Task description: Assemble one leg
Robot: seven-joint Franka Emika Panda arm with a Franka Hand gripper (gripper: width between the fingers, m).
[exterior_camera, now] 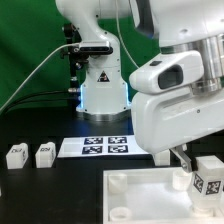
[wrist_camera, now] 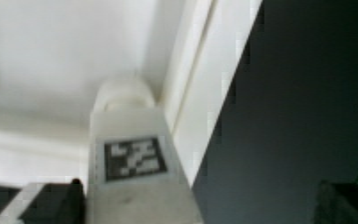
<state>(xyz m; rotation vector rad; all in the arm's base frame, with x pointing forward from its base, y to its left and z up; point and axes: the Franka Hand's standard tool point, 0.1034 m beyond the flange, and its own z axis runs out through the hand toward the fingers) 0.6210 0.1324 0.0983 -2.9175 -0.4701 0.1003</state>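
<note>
A leg (exterior_camera: 208, 178), a chunky white block with a black-and-white tag, stands upright at the corner of the large white panel (exterior_camera: 140, 190) on the exterior view's right. My gripper (exterior_camera: 196, 168) hangs right over it, one finger down beside the block. In the wrist view the leg (wrist_camera: 137, 150) sits between my gripper's (wrist_camera: 194, 205) fingertips, close to one dark fingertip (wrist_camera: 43, 202) and well apart from the other (wrist_camera: 354, 195). The jaws stand wide and do not press the leg. Two more legs (exterior_camera: 16, 154) (exterior_camera: 44, 153) lie on the table at the exterior view's left.
The marker board (exterior_camera: 105, 147) lies on the black table in front of the arm's base (exterior_camera: 103, 90). The panel (wrist_camera: 51, 80) fills one side of the wrist view and dark table (wrist_camera: 300, 100) the other. Round sockets show on the panel's near corners.
</note>
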